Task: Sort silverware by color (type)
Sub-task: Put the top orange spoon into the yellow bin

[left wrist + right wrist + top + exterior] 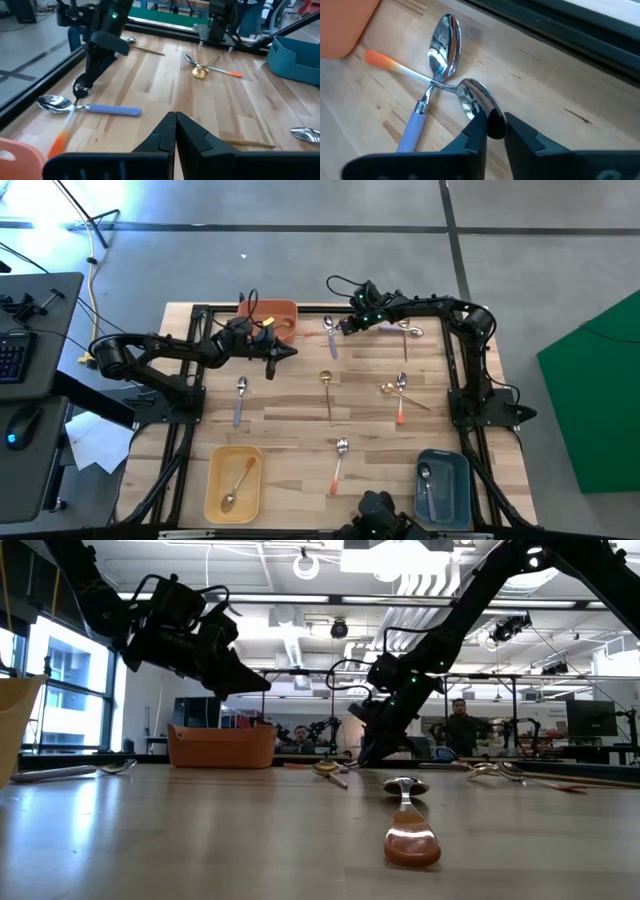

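Two spoons lie crossed at the table's far middle. The purple-handled spoon (422,112) has its bowl (445,42) on the wood. The orange-handled spoon (395,67) lies over its neck. My right gripper (494,127) stands at that spot (338,330), closing on the orange-handled spoon. My left gripper (288,352) hovers shut and holding nothing just left of it, also seen in the left wrist view (175,125). More spoons lie scattered on the table. My right gripper is closing on the bowl (476,102) of the orange-handled spoon at its free end, between its two fingers. The fingers slant down from above and from the table's right. The spoon's neck lies across the purple-handled spoon's neck, and its handle points toward the red bin.
A red bin (268,315) stands at the far edge. A yellow bin (215,490) at the near left holds an orange-handled spoon. A teal bin (458,490) at the near right holds a purple-handled one. Gold, orange and purple spoons (327,390) lie over the middle and right.
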